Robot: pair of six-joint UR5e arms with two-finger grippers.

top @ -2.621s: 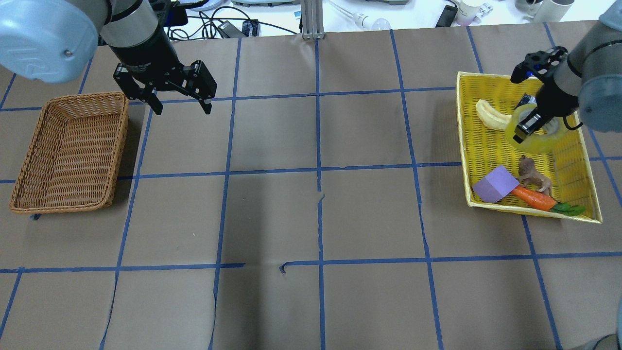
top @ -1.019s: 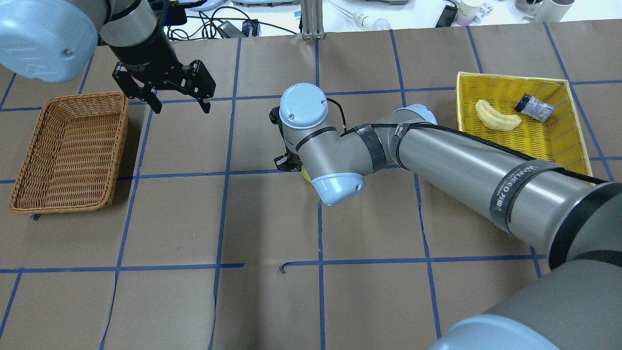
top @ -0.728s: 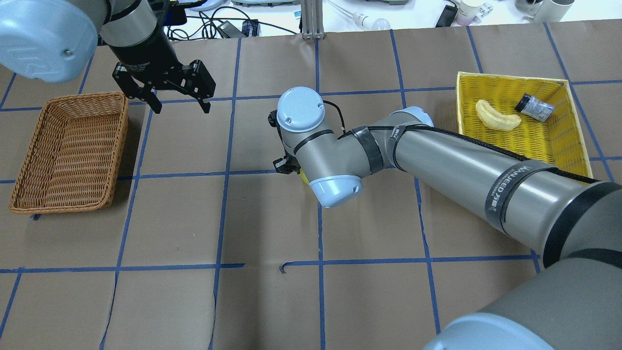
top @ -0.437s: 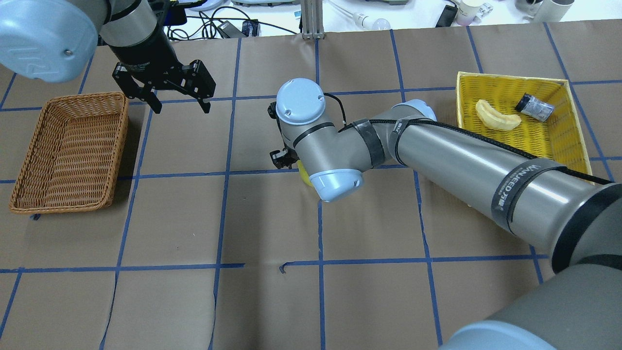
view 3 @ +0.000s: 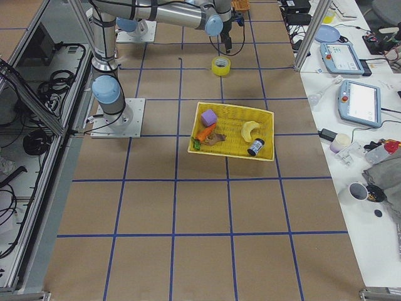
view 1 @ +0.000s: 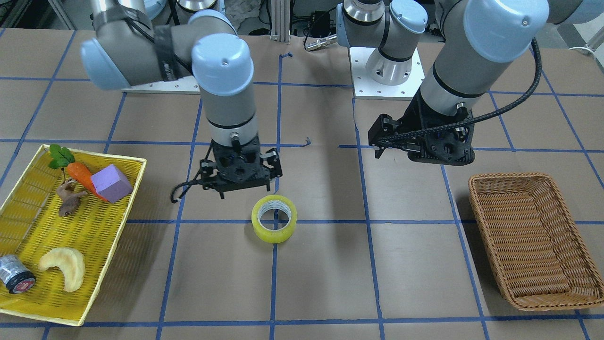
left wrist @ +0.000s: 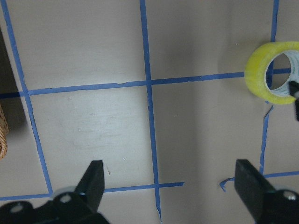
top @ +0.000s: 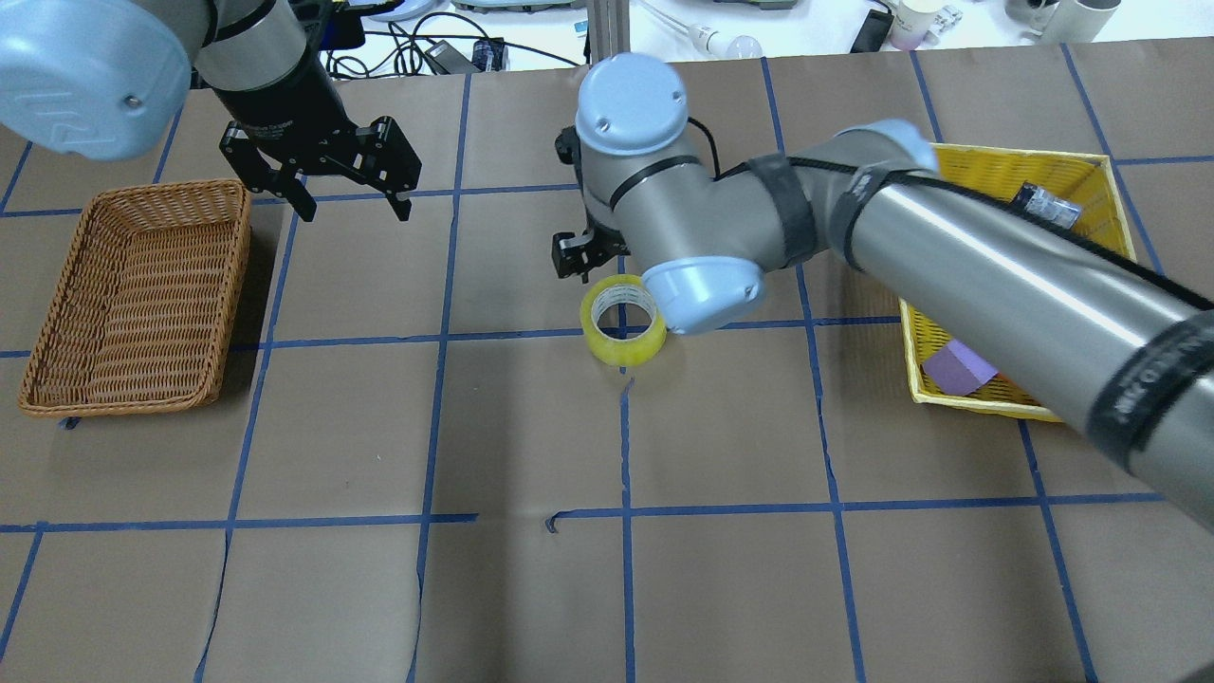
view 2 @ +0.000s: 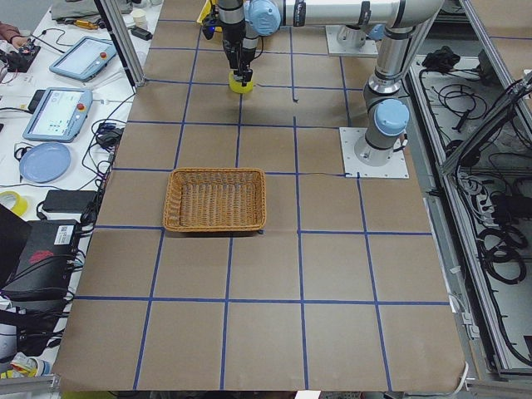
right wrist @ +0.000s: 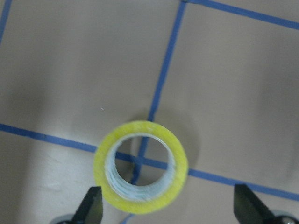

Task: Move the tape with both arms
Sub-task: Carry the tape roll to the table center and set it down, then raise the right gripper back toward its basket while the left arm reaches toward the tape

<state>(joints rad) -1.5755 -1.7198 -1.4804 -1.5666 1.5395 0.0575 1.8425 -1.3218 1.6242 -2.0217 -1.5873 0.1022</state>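
Note:
The tape [view 1: 274, 218] is a yellow roll lying flat, hole up, on a blue line crossing at the table's middle. It also shows in the overhead view [top: 623, 320] and both wrist views [right wrist: 140, 175] [left wrist: 275, 72]. My right gripper [view 1: 236, 186] is open and empty, hovering well above the tape without touching it. In the overhead view the wrist hides only a small part of its edge. My left gripper [top: 356, 213] is open and empty, up in the air beside the brown basket's far corner, well away from the tape.
A brown wicker basket [top: 239, 280] stands on the robot's left side. A yellow tray [view 1: 137, 163] on the right side holds a banana [view 1: 63, 267], a dark cylinder [view 1: 16, 278], a purple block [view 1: 111, 183], a carrot and a toy animal.
My right arm carried the tape from the yellow tray to the table's middle, let go of it there and lifted off. The left arm has not moved.

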